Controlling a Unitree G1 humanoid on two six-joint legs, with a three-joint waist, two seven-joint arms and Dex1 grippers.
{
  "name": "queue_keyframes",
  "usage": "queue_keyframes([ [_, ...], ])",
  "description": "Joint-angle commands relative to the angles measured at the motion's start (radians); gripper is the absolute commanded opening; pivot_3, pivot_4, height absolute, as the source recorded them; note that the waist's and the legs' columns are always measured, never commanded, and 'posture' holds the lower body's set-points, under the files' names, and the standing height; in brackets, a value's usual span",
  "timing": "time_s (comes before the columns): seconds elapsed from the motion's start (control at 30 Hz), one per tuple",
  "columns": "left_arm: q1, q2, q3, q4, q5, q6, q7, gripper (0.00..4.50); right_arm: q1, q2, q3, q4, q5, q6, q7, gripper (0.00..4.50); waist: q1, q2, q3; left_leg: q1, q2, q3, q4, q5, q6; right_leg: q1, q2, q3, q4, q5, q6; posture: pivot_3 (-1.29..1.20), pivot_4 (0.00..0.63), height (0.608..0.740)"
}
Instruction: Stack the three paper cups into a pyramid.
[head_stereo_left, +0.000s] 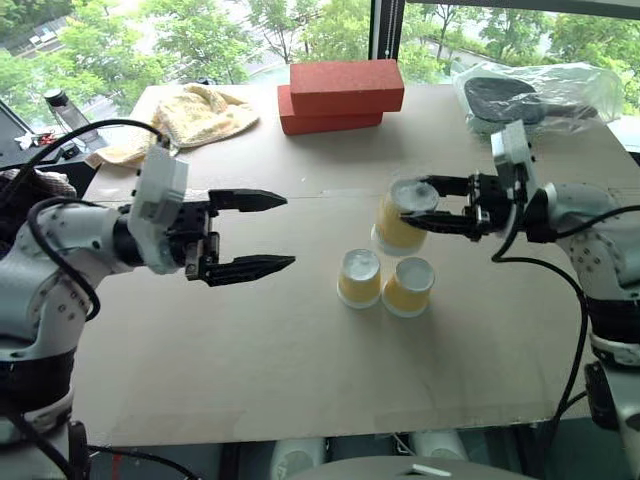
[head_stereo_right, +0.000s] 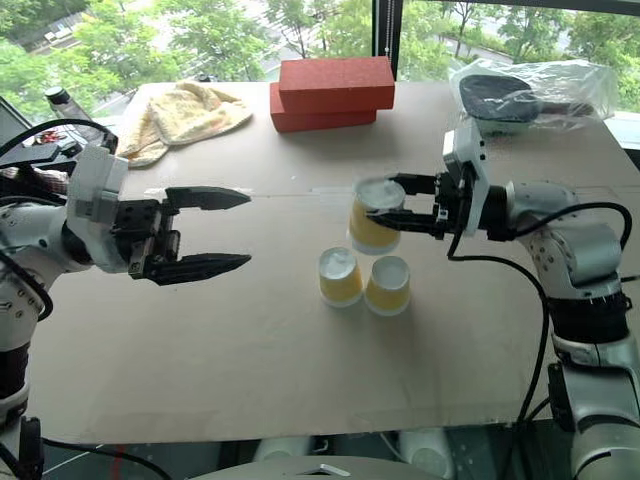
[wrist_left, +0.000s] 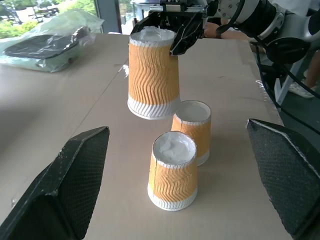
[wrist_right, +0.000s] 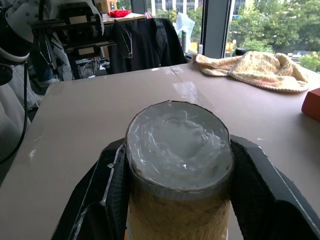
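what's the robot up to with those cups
It is building a cup pyramid on the table. The right gripper is shut on one upside-down paper cup, holding it up off the table just behind the other two cups, which stand upside down side by side as the base. The left gripper hangs open to their left, holding nothing. The top cup is not yet placed.

I can't read any text, label, brand, number or sign here. The paper cups (head_stereo_left: 359, 278) carry only a wavy embossed pattern, the red bricks (head_stereo_left: 340, 95) are blank, and the desk (head_stereo_left: 250, 330) surface is plain.
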Motion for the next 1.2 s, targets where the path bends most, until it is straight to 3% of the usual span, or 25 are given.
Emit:
queue_keyframes([
  [0.03, -0.07, 0.007, -0.058, 0.005, 0.001, 0.004, -0.061, 4.5, 0.052, -0.025, -0.03, -0.11, 0.019, 0.008, -0.046, 1.97, -0.002, 0.0, 0.0, 0.0, 0.0, 0.0, 0.0, 0.0, 0.0, 0.0, 0.0, 0.0, 0.0, 0.0, 0.0, 0.0, 0.15, 0.73],
  [0.43, -0.148, -0.011, -0.171, 0.073, 0.074, -0.034, -0.168, 4.5, 0.085, -0.006, -0.014, -0.238, 0.062, 0.054, -0.19, 1.97, 0.001, 0.0, 0.0, 0.0, 0.0, -0.001, 0.002, 0.0, 0.0, 0.0, 0.003, 0.001, 0.0, 0.0, 0.0, 0.0, 0.15, 0.73],
  [0.97, -0.156, -0.021, -0.172, 0.082, 0.093, -0.039, -0.183, 4.5, 0.118, -0.024, 0.035, -0.251, 0.042, 0.034, -0.186, 1.97, 0.002, 0.0, 0.0, -0.001, 0.0, -0.002, 0.003, 0.0, 0.0, 0.0, 0.003, 0.001, 0.0, 0.0, 0.0, 0.0, 0.15, 0.73],
  [1.1, -0.165, -0.026, -0.18, 0.092, 0.103, -0.044, -0.185, 4.5, 0.127, -0.027, 0.036, -0.235, 0.013, -0.012, -0.176, 3.91, 0.002, 0.0, 0.0, -0.001, 0.0, -0.002, 0.004, 0.0, 0.0, 0.0, 0.003, 0.0, 0.0, 0.0, 0.0, 0.0, 0.15, 0.73],
  [1.17, -0.167, -0.029, -0.182, 0.096, 0.106, -0.046, -0.186, 4.5, 0.131, -0.028, 0.032, -0.231, 0.006, -0.026, -0.173, 4.44, 0.002, 0.0, 0.0, -0.001, 0.0, -0.002, 0.004, 0.0, 0.0, 0.0, 0.003, 0.001, 0.001, 0.0, 0.0, 0.0, 0.15, 0.73],
  [1.2, -0.168, -0.032, -0.183, 0.099, 0.109, -0.048, -0.186, 4.5, 0.135, -0.032, 0.03, -0.23, 0.004, -0.032, -0.169, 4.44, 0.002, 0.0, 0.0, -0.001, 0.0, -0.002, 0.004, 0.0, 0.0, 0.0, 0.003, 0.001, 0.001, 0.0, 0.0, 0.0, 0.15, 0.73],
])
